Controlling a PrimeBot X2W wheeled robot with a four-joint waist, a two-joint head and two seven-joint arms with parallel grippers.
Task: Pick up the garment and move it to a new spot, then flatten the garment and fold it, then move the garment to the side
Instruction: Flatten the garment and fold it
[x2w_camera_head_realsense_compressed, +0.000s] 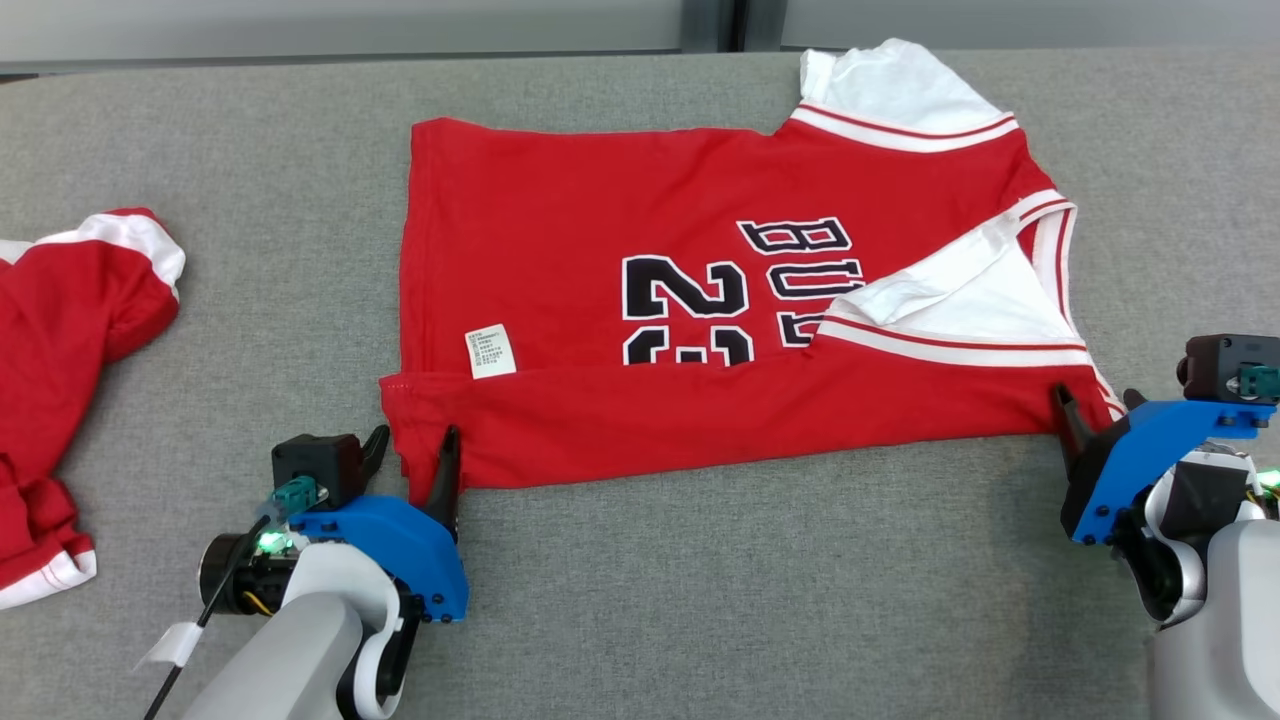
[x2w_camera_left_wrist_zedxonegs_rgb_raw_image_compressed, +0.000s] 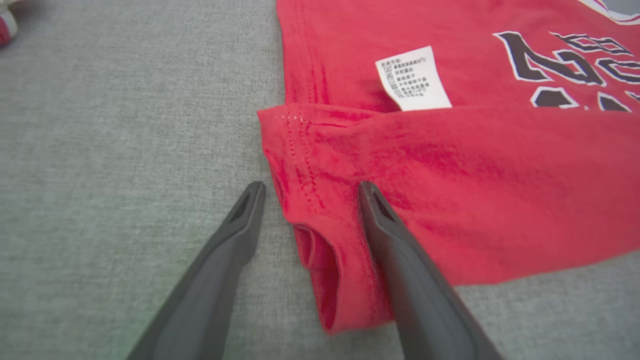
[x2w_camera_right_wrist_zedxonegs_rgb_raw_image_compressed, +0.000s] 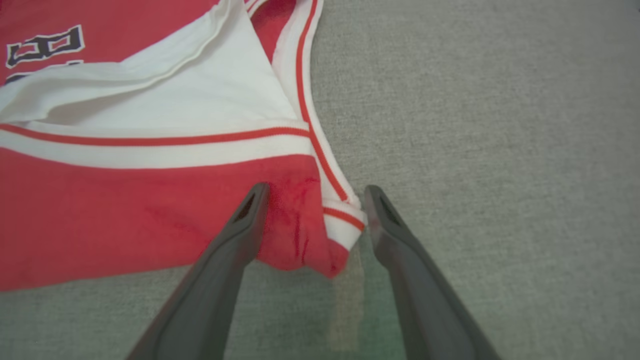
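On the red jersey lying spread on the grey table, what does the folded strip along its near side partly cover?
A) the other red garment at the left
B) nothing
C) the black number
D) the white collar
C: the folded strip of the red jersey ends in a straight edge that cuts across the black number and hides its lower part.

The garment (x2w_camera_head_realsense_compressed: 600, 230) is soft, matt red knit cloth with stitched hems and white cloth trim; its black numerals look like a smoother print. Its care label (x2w_camera_head_realsense_compressed: 490, 351) is a thin white printed tag, cloth or paper. The table (x2w_camera_head_realsense_compressed: 700, 600) is covered in coarse grey woven fabric, matt and slightly fuzzy. The fingers (x2w_camera_left_wrist_zedxonegs_rgb_raw_image_compressed: 415, 280) of the left gripper (x2w_camera_head_realsense_compressed: 415, 437) are dark matt plastic, its bracket (x2w_camera_head_realsense_compressed: 400, 545) smooth blue plastic, and the forearm (x2w_camera_head_realsense_compressed: 290, 650) a pale, faintly glossy shell.
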